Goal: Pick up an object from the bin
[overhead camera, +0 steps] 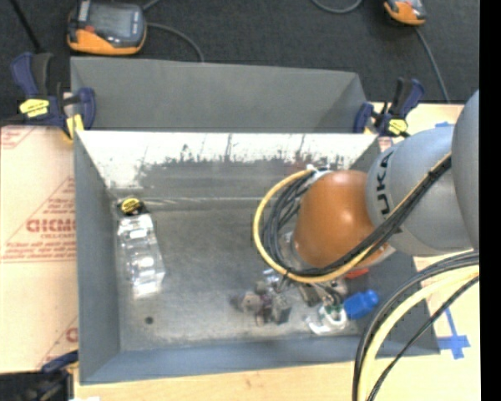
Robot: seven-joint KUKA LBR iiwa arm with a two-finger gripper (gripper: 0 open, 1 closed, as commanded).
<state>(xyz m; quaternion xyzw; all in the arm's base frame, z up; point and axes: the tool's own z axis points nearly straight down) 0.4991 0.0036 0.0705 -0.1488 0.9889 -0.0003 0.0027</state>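
Your gripper (267,301) sits low at the near right of the bin (96,224); you cannot tell whether it is wide or narrow. A small white-and-green piece (324,318) and a blue piece (361,302) lie just to its right, so closing here may catch nothing or nudge them away. The clear bottle (140,253) lies well apart, at the left.

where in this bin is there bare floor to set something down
Bare floor lies between the clear bottle at the left and the end effector, and along the back wall. The front right corner is crowded: the end effector, a blue piece and a white piece.
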